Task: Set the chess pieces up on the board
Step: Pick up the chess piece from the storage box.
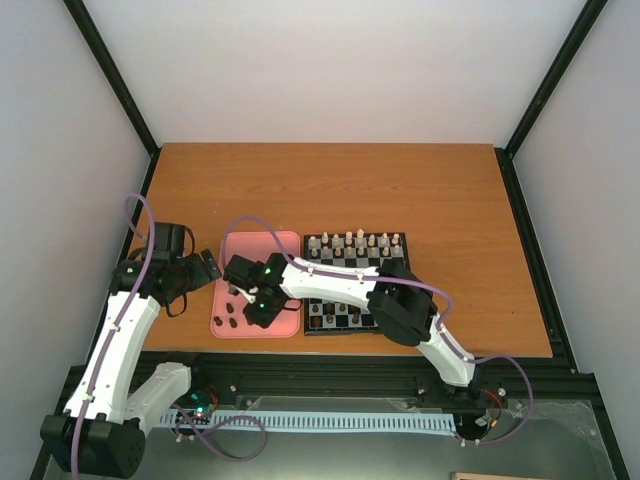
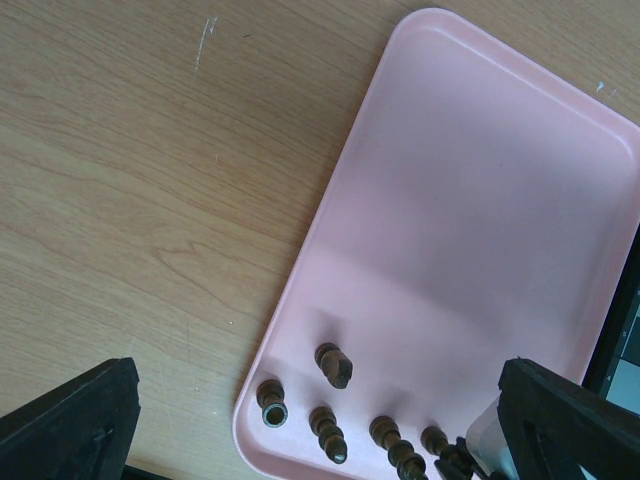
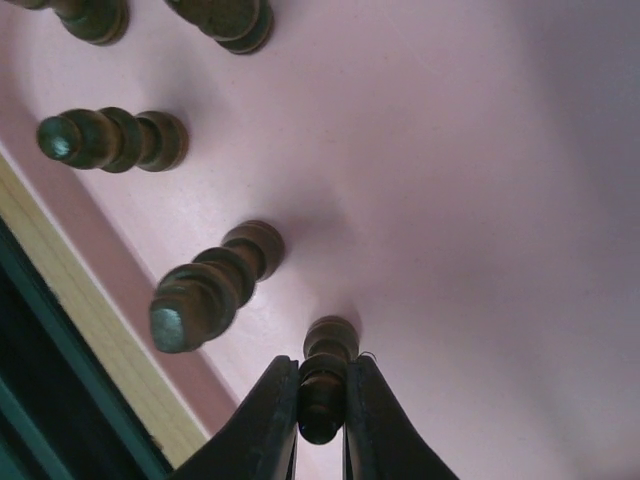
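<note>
Tray [image 1: 270, 245] in pink sits on the left of the top view, with the board [image 1: 350, 264] just beside it on the right. My right gripper [image 3: 322, 405] is down over the lower part of the tray, its fingers pinched onto a dark brown piece [image 3: 328, 350]. That piece stands upright, base on the tray and head between the fingers, so its long axis runs in line with the gripper.

Other loose chess pieces [image 3: 205, 290] stand close by, to the upper left in the right wrist view.

The board lies to the right of the gripper in the top view, and I judge the carry will go that way. The right arm itself hides much of the board's lower rows, so I cannot tell which squares are free. Cream pieces [image 1: 350, 242] line the board's upper edge.

My left gripper [image 1: 205, 265] hangs spread wide and holds nothing, left of the tray and farther from the board.
</note>
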Robot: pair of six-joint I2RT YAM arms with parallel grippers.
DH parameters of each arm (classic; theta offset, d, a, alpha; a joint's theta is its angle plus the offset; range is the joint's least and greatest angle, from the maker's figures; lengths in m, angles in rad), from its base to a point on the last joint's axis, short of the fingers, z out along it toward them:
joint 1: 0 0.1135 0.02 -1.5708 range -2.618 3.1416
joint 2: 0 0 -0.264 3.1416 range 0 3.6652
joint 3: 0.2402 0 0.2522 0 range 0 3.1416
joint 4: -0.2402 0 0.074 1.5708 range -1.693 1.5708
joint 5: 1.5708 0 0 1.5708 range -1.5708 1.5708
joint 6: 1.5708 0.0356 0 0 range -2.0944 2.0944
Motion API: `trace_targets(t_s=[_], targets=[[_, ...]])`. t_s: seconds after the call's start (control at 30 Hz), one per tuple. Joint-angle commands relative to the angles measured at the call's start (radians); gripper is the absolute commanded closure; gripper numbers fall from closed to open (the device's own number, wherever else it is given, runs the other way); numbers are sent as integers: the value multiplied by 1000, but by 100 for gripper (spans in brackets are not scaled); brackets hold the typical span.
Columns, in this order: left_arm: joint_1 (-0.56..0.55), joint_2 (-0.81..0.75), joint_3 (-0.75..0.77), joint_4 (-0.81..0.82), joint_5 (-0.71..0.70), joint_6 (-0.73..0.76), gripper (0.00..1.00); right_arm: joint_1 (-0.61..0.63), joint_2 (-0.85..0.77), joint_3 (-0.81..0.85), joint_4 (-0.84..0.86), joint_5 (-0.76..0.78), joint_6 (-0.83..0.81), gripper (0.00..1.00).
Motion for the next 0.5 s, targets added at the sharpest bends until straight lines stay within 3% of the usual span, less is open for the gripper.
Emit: trace_targets(t_s=[0.0,0.47], targets=[[7,-2,25,-5,-3,13,0,2,-48,-8,-21,85,17,97],[8,-15,5,9,12,10,0,-25,-375,-175,-78,175,138,97]])
